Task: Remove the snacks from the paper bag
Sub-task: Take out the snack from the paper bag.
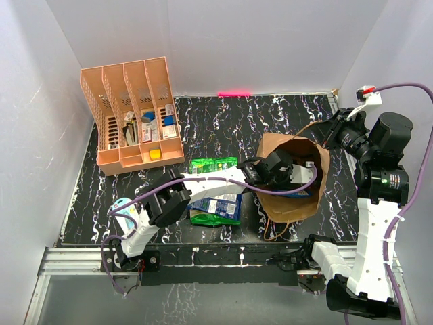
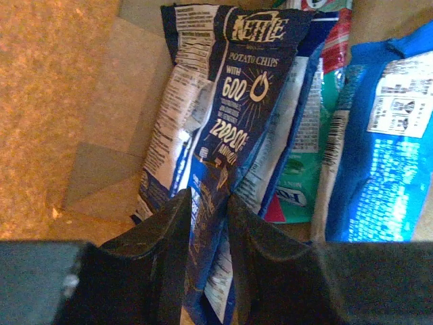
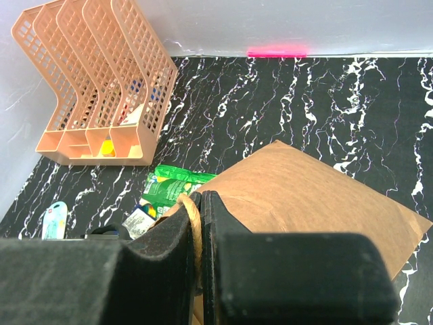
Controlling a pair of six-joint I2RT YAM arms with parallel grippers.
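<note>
The brown paper bag (image 1: 298,203) lies on the table's right half with its mouth open. My left gripper (image 1: 292,177) reaches inside it. In the left wrist view it (image 2: 208,203) is part open over a dark blue chips packet (image 2: 230,101). A bright blue packet (image 2: 392,135) and a green and red packet (image 2: 304,169) lie beside it in the bag. My right gripper (image 1: 329,135) is at the bag's far rim, shut (image 3: 200,203) on the bag's twisted paper handle (image 3: 195,230). Outside the bag lie a green packet (image 1: 213,164), a blue and white packet (image 1: 218,203) and another green one (image 1: 211,219).
The peach-orange organiser (image 1: 135,112) with small stationery stands at the back left. A light-blue and white oval gadget (image 1: 125,210) lies near the left arm's base. The left arm's purple cable (image 1: 223,193) runs over the packets. White walls enclose the table.
</note>
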